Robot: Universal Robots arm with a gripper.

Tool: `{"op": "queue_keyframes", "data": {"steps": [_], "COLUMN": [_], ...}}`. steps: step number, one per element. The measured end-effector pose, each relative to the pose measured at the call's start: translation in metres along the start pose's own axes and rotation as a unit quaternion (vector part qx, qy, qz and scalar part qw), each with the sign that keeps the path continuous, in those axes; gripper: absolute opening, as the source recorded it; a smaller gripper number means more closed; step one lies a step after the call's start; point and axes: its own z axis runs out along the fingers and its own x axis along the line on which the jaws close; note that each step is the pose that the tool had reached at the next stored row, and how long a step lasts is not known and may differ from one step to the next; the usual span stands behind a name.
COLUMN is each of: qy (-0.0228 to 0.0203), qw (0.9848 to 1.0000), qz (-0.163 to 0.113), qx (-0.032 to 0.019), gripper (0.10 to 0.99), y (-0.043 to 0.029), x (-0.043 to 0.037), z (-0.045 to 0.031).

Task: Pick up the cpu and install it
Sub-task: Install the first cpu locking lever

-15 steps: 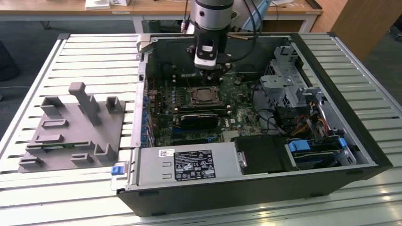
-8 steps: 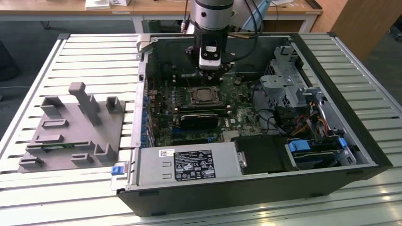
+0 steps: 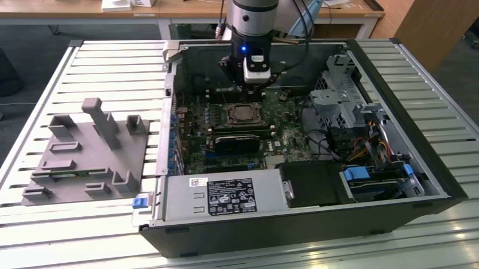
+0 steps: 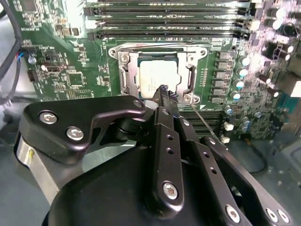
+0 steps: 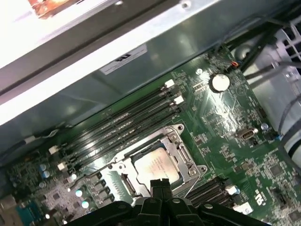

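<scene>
Closed with nothing between its fingers, my gripper (image 4: 163, 90) is hovering just above the cpu (image 4: 159, 77), which is lying flat inside the motherboard socket (image 5: 184, 158) in the open computer case (image 3: 419, 106).

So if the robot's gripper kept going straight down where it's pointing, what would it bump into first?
Most likely the cpu, which sits in the socket on the motherboard. The gripper points at the chip's near edge, so it might touch the socket's metal frame instead; depth is hard to judge.
</scene>
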Motion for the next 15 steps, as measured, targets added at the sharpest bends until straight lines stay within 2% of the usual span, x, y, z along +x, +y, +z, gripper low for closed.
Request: {"op": "queue_keyframes", "data": {"steps": [8,15], "qy": [0.0009,0.0016], "qw": [0.9989,0.9962], "qz": [-0.047,-0.087], "qx": [0.0004,0.0008], "gripper": [0.106,0.106], "y": [0.0,0.0], "x": [0.0,0.0], "z": [0.0,0.0]}}
